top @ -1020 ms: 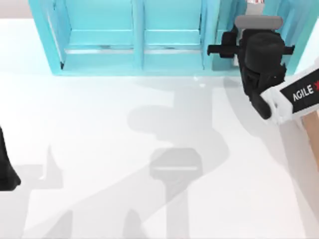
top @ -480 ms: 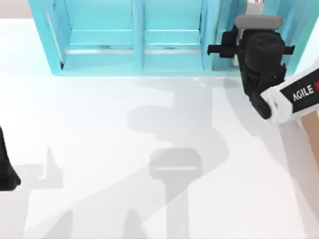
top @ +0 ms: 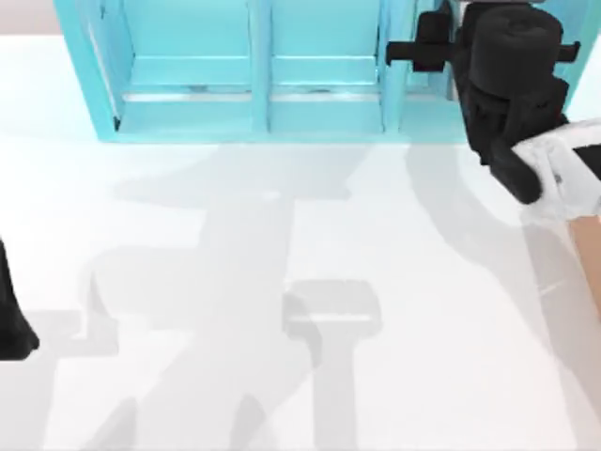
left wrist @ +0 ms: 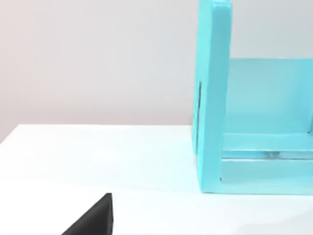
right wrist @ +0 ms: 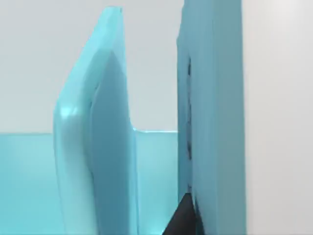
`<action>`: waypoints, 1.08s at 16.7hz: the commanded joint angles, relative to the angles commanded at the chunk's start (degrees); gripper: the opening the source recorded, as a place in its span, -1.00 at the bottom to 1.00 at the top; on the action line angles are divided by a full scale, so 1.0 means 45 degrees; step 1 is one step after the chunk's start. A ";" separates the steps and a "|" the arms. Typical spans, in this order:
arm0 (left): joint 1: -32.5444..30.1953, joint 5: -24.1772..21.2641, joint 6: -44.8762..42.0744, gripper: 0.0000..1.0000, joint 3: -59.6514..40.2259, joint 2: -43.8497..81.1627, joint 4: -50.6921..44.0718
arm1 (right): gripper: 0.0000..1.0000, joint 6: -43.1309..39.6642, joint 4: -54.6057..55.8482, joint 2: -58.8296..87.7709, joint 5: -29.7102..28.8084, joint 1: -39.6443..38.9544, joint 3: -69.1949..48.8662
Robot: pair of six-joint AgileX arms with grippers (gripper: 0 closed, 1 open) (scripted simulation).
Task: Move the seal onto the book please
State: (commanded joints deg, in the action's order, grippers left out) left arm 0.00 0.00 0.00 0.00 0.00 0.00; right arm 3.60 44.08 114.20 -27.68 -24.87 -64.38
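No legible text, label, brand, number or sign on any surface.

- Turquoise shelf: plain panels and dividers, unmarked; the same in both wrist views.
- White table: bare of any marking, carrying shadows alone.
- Right arm: black wrist section plain; the white casing behind it has no letters that can be made out at this angle.
- Left arm: a dark part at the table's left edge, unmarked.
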 joint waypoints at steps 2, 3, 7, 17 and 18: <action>0.0000 0.0000 0.0000 1.00 0.0000 0.0000 0.0000 | -1.00 0.0067 -0.1151 -0.2074 -0.0455 -0.0471 0.0811; 0.0000 0.0000 0.0000 1.00 0.0000 0.0000 0.0000 | -1.00 0.0112 -0.1743 -0.3119 -0.0688 -0.0712 0.1229; 0.0000 0.0000 0.0000 1.00 0.0000 0.0000 0.0000 | -1.00 0.0319 -0.3953 -0.6772 -0.1540 -0.1600 0.2795; 0.0000 0.0000 0.0000 1.00 0.0000 0.0000 0.0000 | -1.00 0.0458 -0.5366 -0.8647 -0.2070 -0.2116 0.3831; 0.0000 0.0000 0.0000 1.00 0.0000 0.0000 0.0000 | -1.00 0.0312 -0.5295 -0.8575 -0.2108 -0.2192 0.3834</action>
State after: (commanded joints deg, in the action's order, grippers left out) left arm 0.00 0.00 0.00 0.00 0.00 0.00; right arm 5.00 20.26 75.61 -37.17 -34.73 -47.13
